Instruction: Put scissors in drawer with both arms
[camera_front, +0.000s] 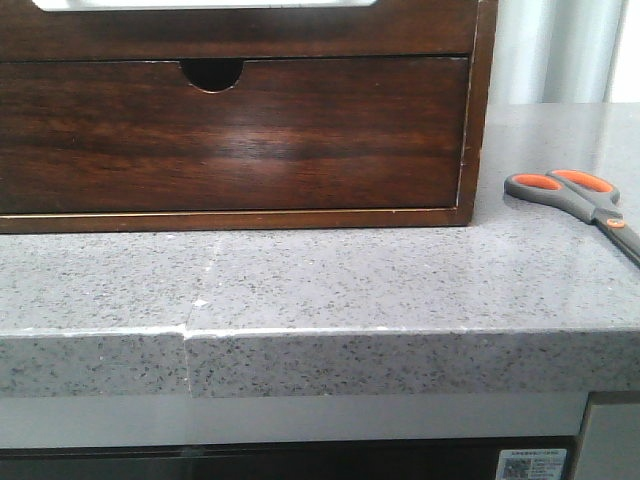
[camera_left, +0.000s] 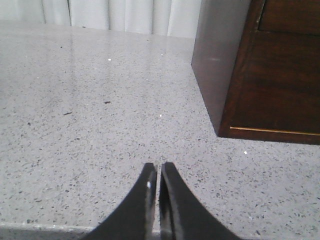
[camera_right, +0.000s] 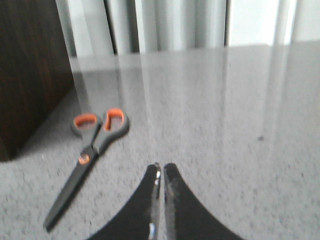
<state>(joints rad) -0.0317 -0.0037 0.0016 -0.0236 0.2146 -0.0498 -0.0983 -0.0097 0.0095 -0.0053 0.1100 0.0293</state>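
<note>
**Scissors lie on bench beside closed drawer**

The scissors (camera_front: 580, 200) lie flat on the speckled bench (camera_front: 330, 285), right of the shut drawer (camera_front: 230, 135), handles towards the back, blades forward-right. Left claw (camera_left: 159, 172) and right claw (camera_right: 161, 172) are both pressed together, empty. A sticker (camera_front: 531, 465) below is unreadable.

The drawer (camera_front: 230, 135) is sitting shut in its cabinet (camera_front: 482, 100), which is standing on the worktop (camera_front: 330, 285) toward the left and back. The scissors (camera_front: 580, 200) are lying flat on the worktop to the right of the cabinet, apart from it, with the finger loops pointing toward it. The left end effector (camera_left: 159, 172) is hovering over the worktop left of the cabinet. The right end effector (camera_right: 161, 172) is hovering near the scissors, not touching them.
</note>
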